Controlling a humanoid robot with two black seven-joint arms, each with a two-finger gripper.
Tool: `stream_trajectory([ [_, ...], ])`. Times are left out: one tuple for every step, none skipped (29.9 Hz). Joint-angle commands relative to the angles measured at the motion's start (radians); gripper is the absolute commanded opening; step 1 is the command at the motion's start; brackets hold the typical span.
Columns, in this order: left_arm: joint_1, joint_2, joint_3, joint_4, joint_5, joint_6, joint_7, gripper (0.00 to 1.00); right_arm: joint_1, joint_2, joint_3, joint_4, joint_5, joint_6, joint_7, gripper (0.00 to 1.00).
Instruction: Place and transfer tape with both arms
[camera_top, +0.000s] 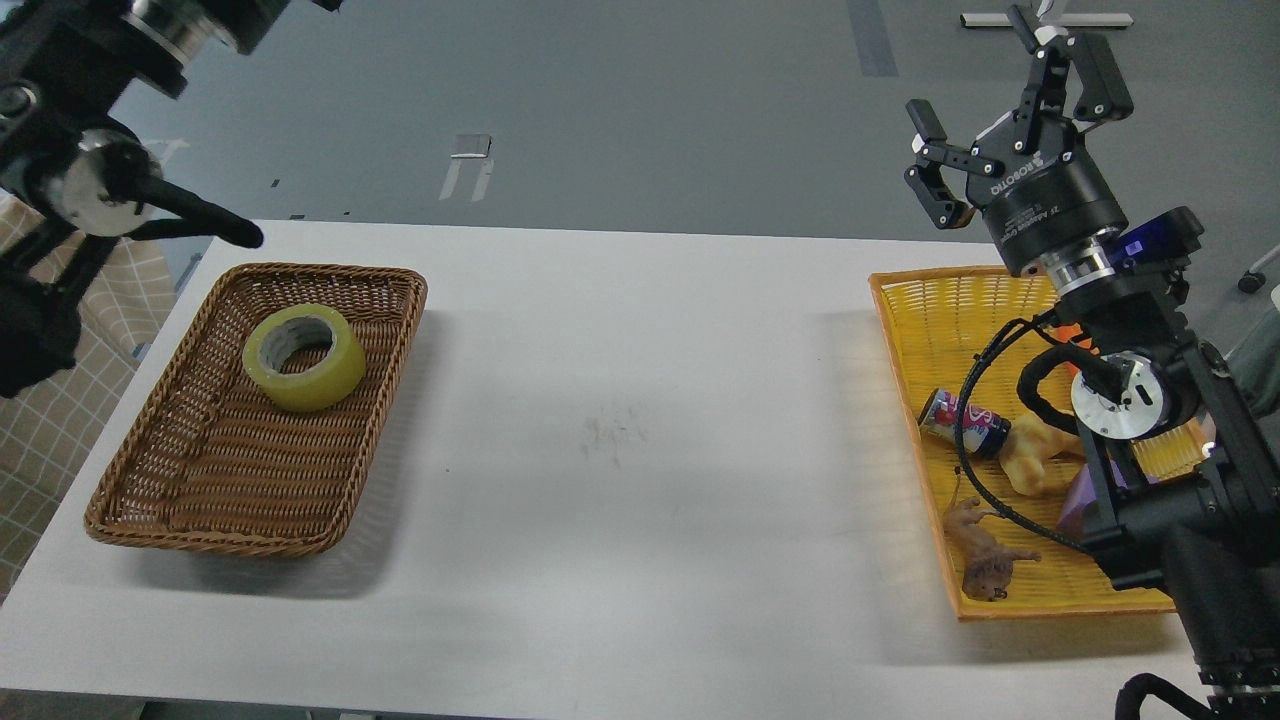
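Note:
The tape (303, 357), a wide yellow translucent roll with a grey-white core, lies flat in the far part of the brown wicker basket (200, 500) on the left of the table. Nothing touches it. My left arm (90, 185) is raised high at the upper left; its far end runs off the top edge, so its gripper is out of view. My right gripper (970, 68) is open and empty, held high above the far corner of the yellow basket (910, 330), fingers pointing up and away.
The yellow basket at the right holds a small purple-and-red can (962, 422), a tan toy (1035, 460), a purple block (1078, 510) and a brown toy animal (985, 560). The white table (640, 420) lies between the baskets. A checked cloth (60, 400) hangs at the left.

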Motion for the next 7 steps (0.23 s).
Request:
stream_trajectory([
  [0.190, -0.114, -0.132, -0.084, 0.015, 0.038, 0.050, 0.98, 0.024, -0.001, 0.000, 0.025, 0.001, 0.000, 0.006, 1.00],
  [0.258, -0.168, -0.198, -0.103, 0.032, 0.039, 0.074, 0.98, 0.024, -0.001, 0.000, 0.046, 0.002, 0.000, 0.008, 1.00],
  [0.283, -0.197, -0.227, -0.106, 0.043, 0.039, 0.090, 0.98, 0.024, -0.001, 0.000, 0.059, 0.001, 0.000, 0.008, 1.00],
  [0.321, -0.249, -0.277, -0.107, 0.064, 0.036, 0.119, 0.98, 0.022, -0.001, 0.000, 0.079, 0.002, 0.001, 0.008, 1.00],
  [0.335, -0.273, -0.301, -0.107, 0.072, 0.030, 0.131, 0.98, 0.022, -0.001, 0.000, 0.085, 0.002, 0.001, 0.008, 1.00],
  [0.344, -0.291, -0.319, -0.107, 0.075, 0.027, 0.139, 0.98, 0.022, -0.001, 0.000, 0.088, 0.002, 0.001, 0.008, 1.00],
  [0.358, -0.317, -0.344, -0.109, 0.075, 0.024, 0.142, 0.98, 0.022, -0.001, -0.001, 0.088, 0.001, 0.001, 0.008, 1.00],
])
